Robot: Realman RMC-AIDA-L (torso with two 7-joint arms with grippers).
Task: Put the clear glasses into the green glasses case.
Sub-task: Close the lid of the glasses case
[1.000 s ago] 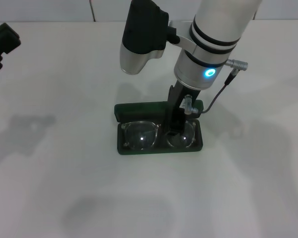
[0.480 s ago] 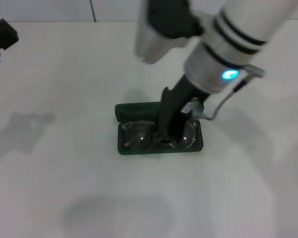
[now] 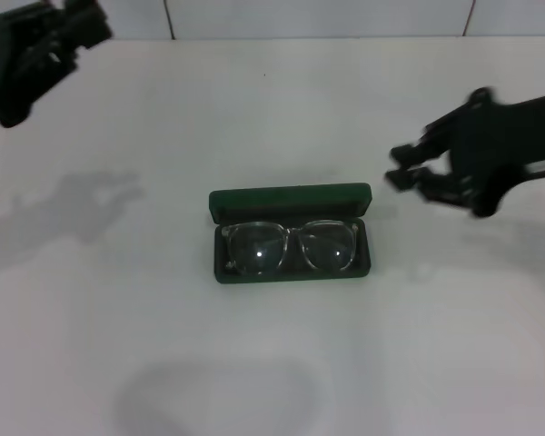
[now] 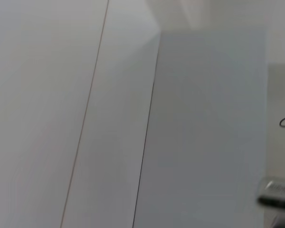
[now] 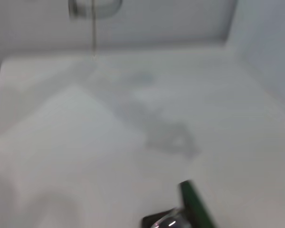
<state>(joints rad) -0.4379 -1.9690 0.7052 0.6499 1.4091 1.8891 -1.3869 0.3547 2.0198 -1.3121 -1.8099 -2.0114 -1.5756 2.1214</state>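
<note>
The green glasses case (image 3: 291, 201) lies open in the middle of the white table, its lid standing up at the far side. The clear glasses (image 3: 291, 246) lie inside it, lenses up and spanning its width. My right gripper (image 3: 398, 166) hangs nearly closed and empty above the table, to the right of the case and apart from it. The right wrist view catches one green corner of the case (image 5: 195, 204) and a glint of the glasses (image 5: 169, 222). My left gripper (image 3: 68, 27) is raised at the far left corner, well away from the case.
The white table (image 3: 282, 363) stretches all round the case, ending at a white wall at the back. The left wrist view shows mostly pale wall panels (image 4: 85, 118).
My right arm has lifted off the glasses in the case and swung away to the right, leaving them lying there. The left gripper has shifted a little to the right at the far left.
</note>
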